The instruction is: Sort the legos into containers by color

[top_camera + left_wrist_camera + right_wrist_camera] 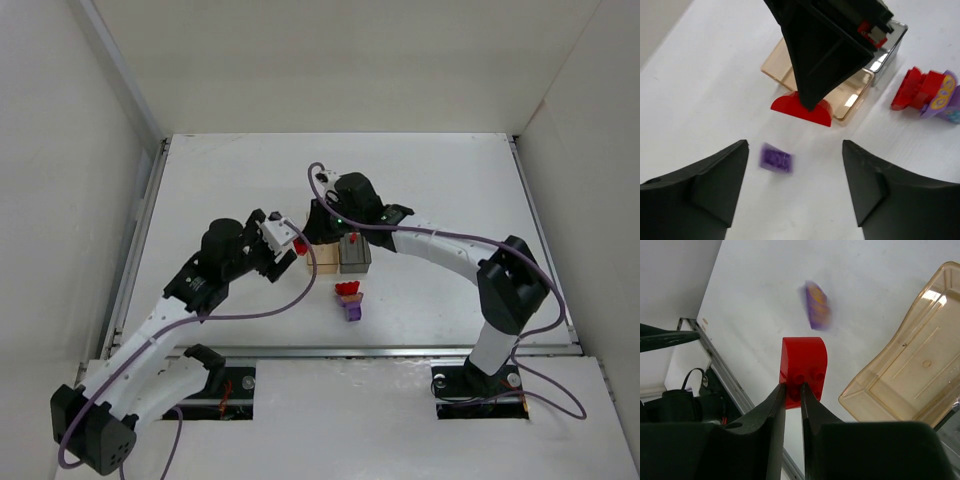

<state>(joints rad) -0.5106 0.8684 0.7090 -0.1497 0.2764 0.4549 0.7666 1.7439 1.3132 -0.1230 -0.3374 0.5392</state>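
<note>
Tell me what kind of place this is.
Probably a robotics lab test cell: a white table boxed in by plain panels, two robot arms bolted at its edge, toy bricks and bins laid out.

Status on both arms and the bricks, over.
Left gripper open above loose purple brick. Right gripper shut on red brick, beside tan bin. Nothing between them.

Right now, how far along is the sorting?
Done: one red brick visible in the grey bin; the tan bin looks empty. In hand: the right gripper is shut on a red brick near the tan bin. Left: a blurred purple brick below the open left gripper, plus the mixed pile.
</note>
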